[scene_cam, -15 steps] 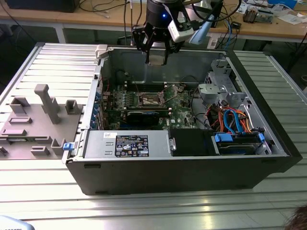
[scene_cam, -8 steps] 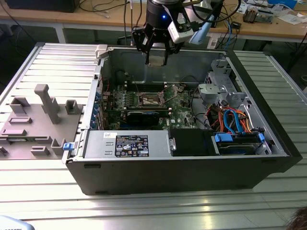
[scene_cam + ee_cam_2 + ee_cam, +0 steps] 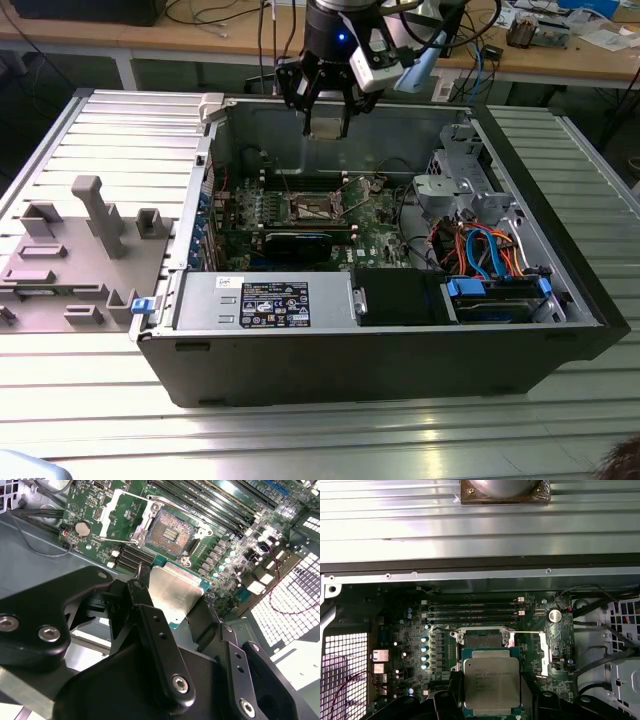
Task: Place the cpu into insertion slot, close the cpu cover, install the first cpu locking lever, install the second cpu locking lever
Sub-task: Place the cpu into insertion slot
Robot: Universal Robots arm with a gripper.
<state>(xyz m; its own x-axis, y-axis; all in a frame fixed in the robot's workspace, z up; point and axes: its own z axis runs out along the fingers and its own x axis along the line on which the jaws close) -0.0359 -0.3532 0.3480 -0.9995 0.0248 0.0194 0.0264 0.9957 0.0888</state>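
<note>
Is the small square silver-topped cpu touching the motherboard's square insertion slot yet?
Apart. The second wrist view shows the cpu clamped in the gripper, with the open, empty insertion slot fully visible beyond it.

One edge of the cpu (image 3: pixel 177 587) is hidden behind the fingers (image 3: pixel 150 615) of the hand (image 3: pixel 171 594) in the second wrist view. In the exterior view the insertion slot (image 3: pixel 318 209) is too small for detail and the arm (image 3: pixel 330 25) is cut off.

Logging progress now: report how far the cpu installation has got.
Nothing is finished. The gripper holds the cpu over the open computer case. The insertion slot is empty and the cpu cover stands open. Seating, closing the cover and both locking levers remain.
</note>
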